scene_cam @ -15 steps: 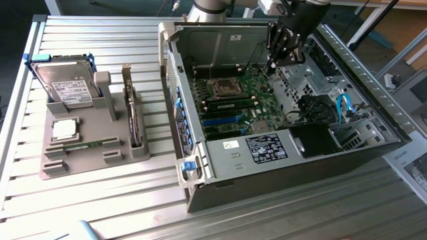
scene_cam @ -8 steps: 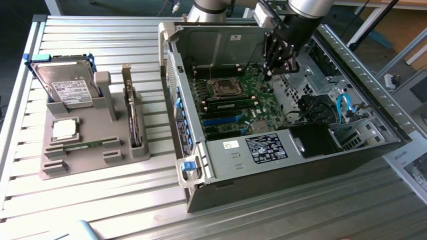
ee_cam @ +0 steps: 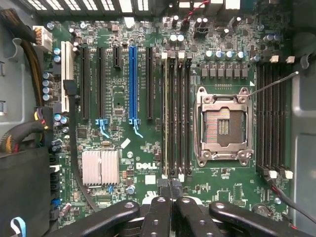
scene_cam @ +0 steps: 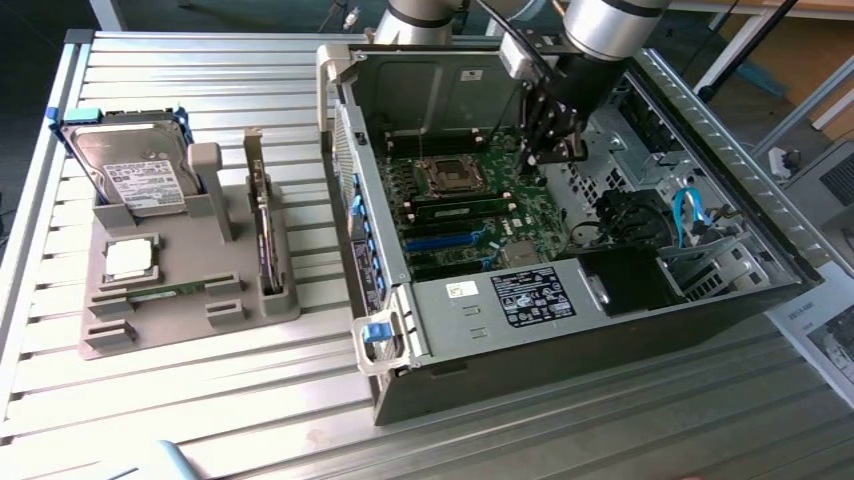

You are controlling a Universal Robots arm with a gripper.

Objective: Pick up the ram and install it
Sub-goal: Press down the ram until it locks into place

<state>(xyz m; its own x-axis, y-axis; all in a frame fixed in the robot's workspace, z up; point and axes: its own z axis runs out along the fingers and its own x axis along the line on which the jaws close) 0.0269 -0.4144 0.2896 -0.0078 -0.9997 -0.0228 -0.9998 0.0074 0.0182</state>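
Locate the gripper [scene_cam: 547,150] inside the open computer case [scene_cam: 441,300], lowered from the arm toward the far side of the case; note its position over the motherboard [scene_cam: 534,215], beside the processor socket [scene_cam: 451,178]. In the wrist view, find the gripper [ee_cam: 170,197] directly above the bank of long black memory slots [ee_cam: 177,113] of the case's motherboard [ee_cam: 123,148], in line with one slot of that bank; read the black fingers [ee_cam: 158,217] as pressed together, with no gap between the tips; treat the presence of any stick clamped between them as impossible to tell. Note the empty socket [ee_cam: 223,126] with its metal frame, just beside the slot bank.

Outside the case, on the exterior view's left of it, find the grey holder tray [scene_cam: 147,330] on the slatted table [scene_cam: 200,420]; locate one ram [scene_cam: 167,291] lying flat in a groove of that tray, well apart from the case and from the gripper. On the same tray, identify the hard drive [scene_cam: 134,175] at the far end, the square silver processor chip [scene_cam: 130,260] just beside the ram, and the expansion card [scene_cam: 271,250] standing on edge at the tray side nearest the case.
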